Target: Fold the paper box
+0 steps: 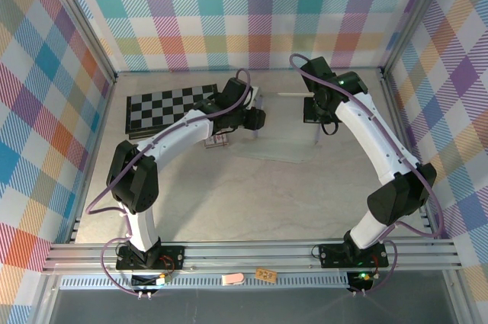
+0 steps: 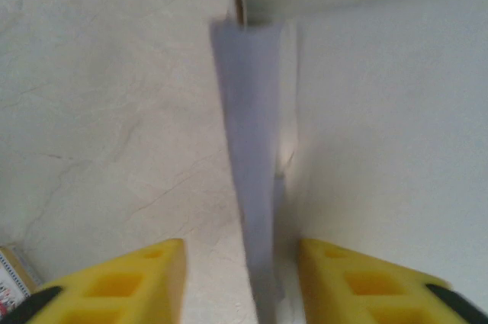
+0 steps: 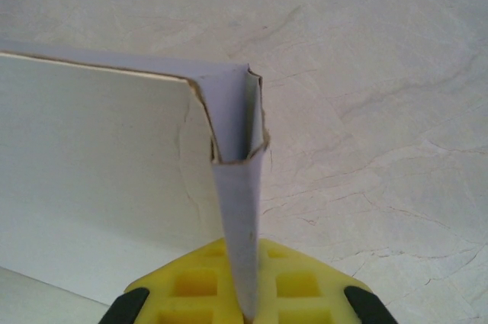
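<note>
The paper box (image 1: 282, 145) lies at the back middle of the table, its floor flat and its two side walls folded upright. My left gripper (image 1: 258, 120) is at the left wall. In the left wrist view that lavender wall (image 2: 252, 149) stands edge-on between the yellow fingers (image 2: 145, 278), with a gap on each side; the left gripper (image 2: 240, 248) is open. My right gripper (image 1: 315, 114) is at the right wall. In the right wrist view the right gripper (image 3: 248, 263) is shut on the doubled-over lavender wall (image 3: 238, 210), and the cream inner face (image 3: 91, 156) runs off to the left.
A black-and-white checkerboard (image 1: 171, 103) lies at the back left. A small patterned card pack (image 1: 217, 141) sits under the left arm and shows at the corner (image 2: 11, 282) of the left wrist view. The thin pale strip at the back of the box is its back wall. Plaid walls enclose the table.
</note>
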Tool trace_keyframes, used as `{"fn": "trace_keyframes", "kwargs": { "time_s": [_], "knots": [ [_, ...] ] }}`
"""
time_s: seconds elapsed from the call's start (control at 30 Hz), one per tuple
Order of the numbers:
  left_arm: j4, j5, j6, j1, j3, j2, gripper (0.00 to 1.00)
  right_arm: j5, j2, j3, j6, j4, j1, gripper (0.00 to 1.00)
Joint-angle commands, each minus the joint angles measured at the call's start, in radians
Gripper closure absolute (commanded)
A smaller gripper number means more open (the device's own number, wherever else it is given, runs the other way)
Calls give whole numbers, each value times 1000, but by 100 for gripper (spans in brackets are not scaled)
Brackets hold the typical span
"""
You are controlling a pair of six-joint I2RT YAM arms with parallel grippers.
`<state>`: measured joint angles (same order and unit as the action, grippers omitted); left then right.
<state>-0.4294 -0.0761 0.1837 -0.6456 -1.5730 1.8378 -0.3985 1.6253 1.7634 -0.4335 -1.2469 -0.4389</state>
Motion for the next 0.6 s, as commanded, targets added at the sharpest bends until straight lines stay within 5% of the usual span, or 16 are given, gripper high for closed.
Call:
{"fn": "trace_keyframes", "kwargs": {
  "time_s": [0.0, 0.2, 0.4, 0.57],
  "knots": [
    [-1, -19, -10, 1, -41, 28, 67, 14, -32, 29, 1, -15, 3, 100],
    [-18, -15, -23, -10, -9, 13, 71, 13, -27, 36, -2, -14, 3, 100],
    [-25, -12, -34, -17, 20, 2, 65, 10, -26, 39, -4, -15, 4, 100],
    [-29, 0, -35, -18, 26, 3, 80, 10, -32, 35, -7, -17, 4, 100]
  ]
}}
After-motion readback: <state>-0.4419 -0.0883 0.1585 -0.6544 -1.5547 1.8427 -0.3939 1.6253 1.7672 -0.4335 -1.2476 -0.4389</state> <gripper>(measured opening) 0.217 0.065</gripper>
